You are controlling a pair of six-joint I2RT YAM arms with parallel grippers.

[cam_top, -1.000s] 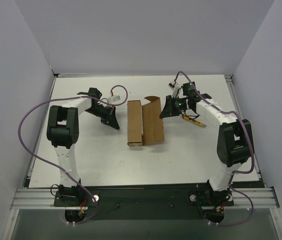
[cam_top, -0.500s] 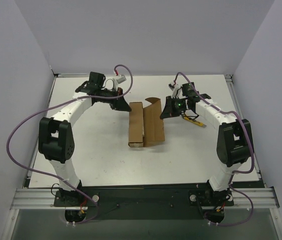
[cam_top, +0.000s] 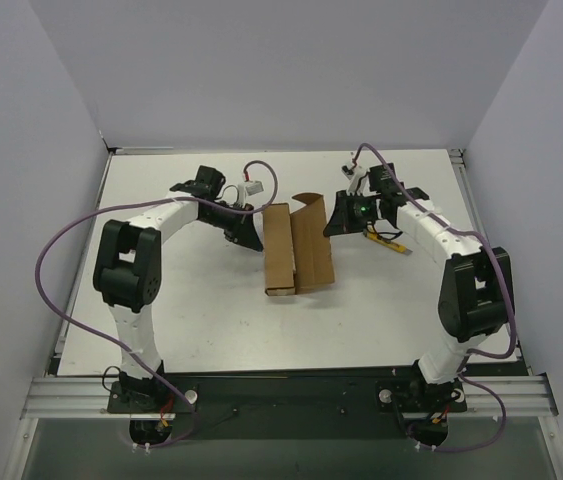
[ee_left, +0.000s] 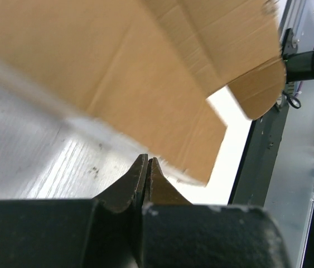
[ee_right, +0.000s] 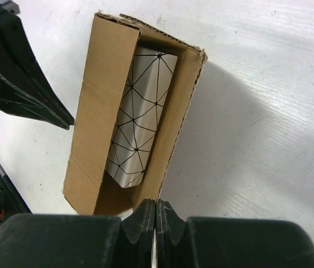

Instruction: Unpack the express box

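The express box (cam_top: pixel 297 255) lies open mid-table, its brown flaps spread apart. In the right wrist view the box (ee_right: pixel 98 100) holds a white packet (ee_right: pixel 140 114) with a black line pattern. My left gripper (cam_top: pixel 251 238) is shut and empty, with its tips by the box's left side. The left wrist view shows those tips (ee_left: pixel 147 163) just short of a blurred cardboard flap (ee_left: pixel 117 67). My right gripper (cam_top: pixel 329 226) is shut at the box's far right corner. Its tips (ee_right: pixel 155 205) sit at the end of the box wall and grip its edge.
A slim yellow-and-black utility knife (cam_top: pixel 386 240) lies on the white table (cam_top: pixel 211 320), right of the box and under the right arm. The left gripper (ee_right: pixel 62 116) shows at the left edge of the right wrist view. Grey walls enclose the table.
The left arm swung to the back of the table, then came forward against the box's left side. The box has shifted slightly to the right. The right arm barely moved.
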